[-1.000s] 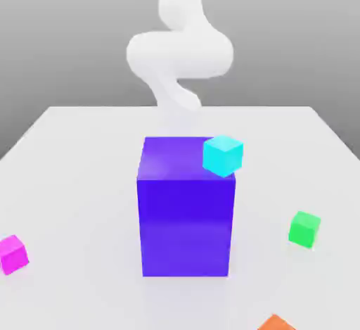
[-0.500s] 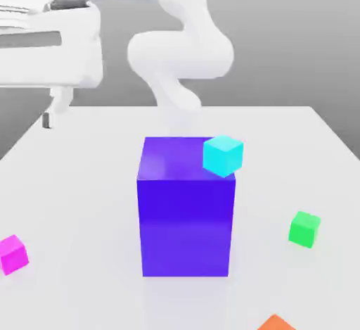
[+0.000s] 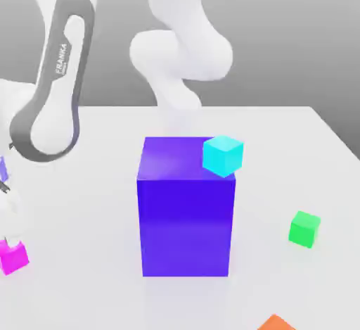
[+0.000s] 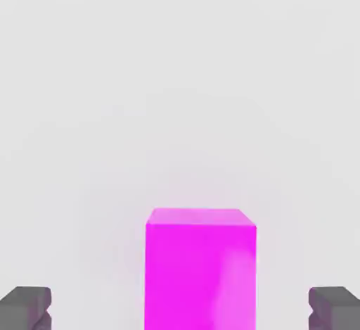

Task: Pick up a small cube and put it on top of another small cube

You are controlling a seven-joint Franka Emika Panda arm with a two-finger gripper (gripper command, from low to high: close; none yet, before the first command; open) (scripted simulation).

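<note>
White tabletop (image 3: 84,181): hovering over magenta cube (image 4: 200,269), gripper (image 4: 180,309) jaws spread wide, nothing grasped; risking nudging it sideways through off-centre closing, spoiling green cube (image 3: 304,229) stacking.

The magenta cube (image 3: 14,257) at the exterior view's left is partly covered by the robot's white hand, and its left side is cut by the frame edge. In the hand view its lower part (image 4: 200,269) is cut off. Only a corner of the orange cube (image 3: 275,323) is seen at the near edge. The arm's upper links are cropped.
</note>
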